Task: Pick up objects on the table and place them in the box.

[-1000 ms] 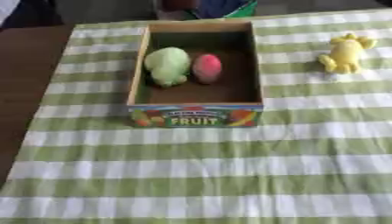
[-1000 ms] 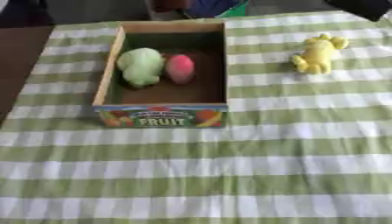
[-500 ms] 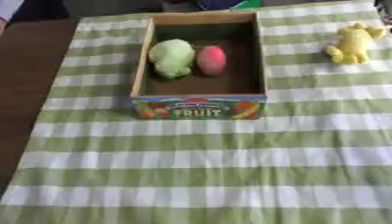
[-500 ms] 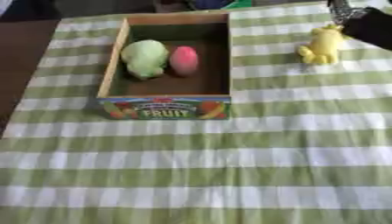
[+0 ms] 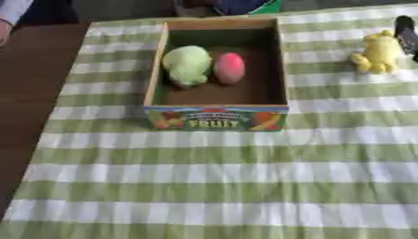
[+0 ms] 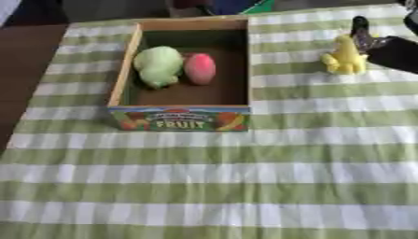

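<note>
A wooden box (image 5: 156,70) with a "FRUIT" label on its front stands on the green-and-white checked cloth at the upper middle. Inside it lie a pale green fruit (image 5: 187,65) and a pink one (image 5: 229,67), side by side. A yellow lumpy toy (image 6: 344,58) lies on the cloth to the right of the box. My right hand (image 6: 393,52) reaches in from the right edge and sits right beside the toy, with one dark finger (image 6: 358,25) in front of its right side; its fingers look open, not curled round the toy. My left hand shows in no view.
The brown bare table (image 5: 32,93) runs along the left of the cloth. A person's sleeve (image 5: 11,8) shows at the upper left corner, and dark and green things (image 5: 245,5) lie beyond the box's far side.
My right hand has come in from the right edge up to the yellow toy. The whole picture has shifted a little, so the camera has moved.
</note>
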Robot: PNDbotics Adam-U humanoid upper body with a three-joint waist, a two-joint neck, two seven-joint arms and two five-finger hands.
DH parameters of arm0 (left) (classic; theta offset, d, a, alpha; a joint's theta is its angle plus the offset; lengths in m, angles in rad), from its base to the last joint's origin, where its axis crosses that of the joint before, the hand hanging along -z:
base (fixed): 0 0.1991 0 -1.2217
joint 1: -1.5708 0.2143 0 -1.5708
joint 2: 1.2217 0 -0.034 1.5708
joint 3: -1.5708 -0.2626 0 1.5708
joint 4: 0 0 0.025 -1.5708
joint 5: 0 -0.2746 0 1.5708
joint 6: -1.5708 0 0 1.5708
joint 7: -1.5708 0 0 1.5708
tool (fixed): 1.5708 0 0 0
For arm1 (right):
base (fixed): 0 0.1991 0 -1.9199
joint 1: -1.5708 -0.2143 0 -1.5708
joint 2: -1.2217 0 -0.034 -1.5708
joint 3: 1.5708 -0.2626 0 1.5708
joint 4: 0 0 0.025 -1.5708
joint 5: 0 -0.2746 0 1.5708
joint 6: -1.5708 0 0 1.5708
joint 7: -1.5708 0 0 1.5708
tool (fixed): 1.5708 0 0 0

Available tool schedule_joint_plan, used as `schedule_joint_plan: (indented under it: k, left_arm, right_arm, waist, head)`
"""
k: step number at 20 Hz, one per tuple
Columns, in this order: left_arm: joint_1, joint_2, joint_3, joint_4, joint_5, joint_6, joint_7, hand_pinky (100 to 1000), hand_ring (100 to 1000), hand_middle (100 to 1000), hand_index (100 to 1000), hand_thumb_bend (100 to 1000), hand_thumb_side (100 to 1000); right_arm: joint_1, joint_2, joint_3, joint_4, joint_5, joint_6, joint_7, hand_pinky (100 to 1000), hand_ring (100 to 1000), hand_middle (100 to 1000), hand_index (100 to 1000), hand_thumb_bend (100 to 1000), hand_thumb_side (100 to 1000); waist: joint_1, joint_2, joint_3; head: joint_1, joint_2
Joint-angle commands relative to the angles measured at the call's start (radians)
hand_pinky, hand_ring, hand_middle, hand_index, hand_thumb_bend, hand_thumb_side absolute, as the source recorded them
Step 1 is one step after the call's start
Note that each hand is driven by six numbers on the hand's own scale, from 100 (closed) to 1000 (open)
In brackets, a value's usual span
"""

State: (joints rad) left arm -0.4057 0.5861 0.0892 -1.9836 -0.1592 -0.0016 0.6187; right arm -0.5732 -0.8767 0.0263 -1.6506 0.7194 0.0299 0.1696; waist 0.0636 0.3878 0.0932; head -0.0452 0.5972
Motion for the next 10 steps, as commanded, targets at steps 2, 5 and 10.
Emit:
schedule_joint_plan:
  k: [2, 5, 10]
  left_arm:
    - [-0.015, 0.012, 0.010, -0.016, 0.002, -0.003, 0.004, 534, 788, 794, 942, 100, 914]
    - [-0.016, 0.012, 0.010, -0.016, 0.003, -0.003, 0.005, 533, 787, 794, 942, 100, 916]
    - [-0.015, 0.010, 0.009, -0.016, 0.003, 0.000, 0.006, 531, 787, 793, 942, 100, 911]
  right_arm:
    - [-0.022, -0.044, 0.003, 0.055, 0.001, -0.029, 0.020, 882, 917, 855, 933, 117, 850]
    - [-0.023, -0.047, 0.005, 0.091, 0.003, -0.041, 0.029, 886, 918, 847, 921, 224, 828]
    - [-0.039, -0.052, 0.010, 0.193, 0.012, -0.065, 0.053, 891, 917, 841, 907, 243, 803]
  waist:
    - [-0.010, -0.020, -0.004]
    - [-0.015, -0.020, -0.007]
    - [-0.023, -0.019, -0.007]
  head:
    - [-0.008, -0.015]
    - [-0.013, -0.017]
    - [-0.019, -0.020]
